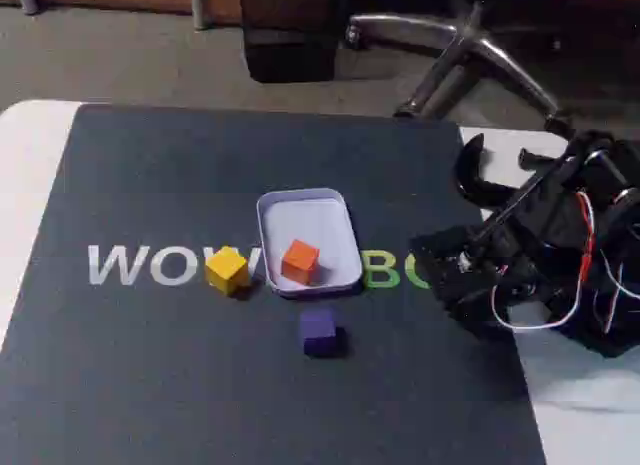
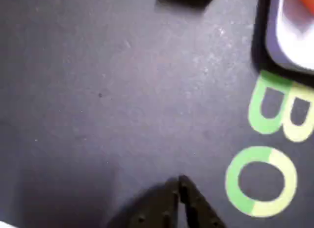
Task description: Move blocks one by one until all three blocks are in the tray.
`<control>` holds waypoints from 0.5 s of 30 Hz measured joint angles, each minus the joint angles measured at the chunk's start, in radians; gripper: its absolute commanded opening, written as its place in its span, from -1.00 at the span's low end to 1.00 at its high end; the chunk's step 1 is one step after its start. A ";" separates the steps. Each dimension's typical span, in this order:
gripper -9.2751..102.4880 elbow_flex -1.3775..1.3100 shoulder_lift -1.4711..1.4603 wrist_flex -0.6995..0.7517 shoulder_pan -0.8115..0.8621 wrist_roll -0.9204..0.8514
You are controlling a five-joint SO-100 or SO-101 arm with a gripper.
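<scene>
Currently I see the orange block (image 1: pixel 300 261) sitting inside the tray (image 1: pixel 340 210), toward its near-left corner in the fixed view. Yellow block (image 1: pixel 227 270) rests on the dark mat (image 1: pixel 150 385) just left of the tray; purple block (image 1: pixel 319 331) lies on the mat just in front of it. Arm (image 1: pixel 540 255) is folded at the right, well apart from the blocks. In the wrist view, gripper (image 2: pixel 178 181) hangs over bare mat, jaws pressed together, empty.
</scene>
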 measured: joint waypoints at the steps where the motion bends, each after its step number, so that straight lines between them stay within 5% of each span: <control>1: -0.91 0.000 0.000 0.000 0.000 0.000; 5: -0.91 0.000 0.000 0.003 0.160 0.015; 15: -0.98 0.000 0.000 0.002 0.219 0.003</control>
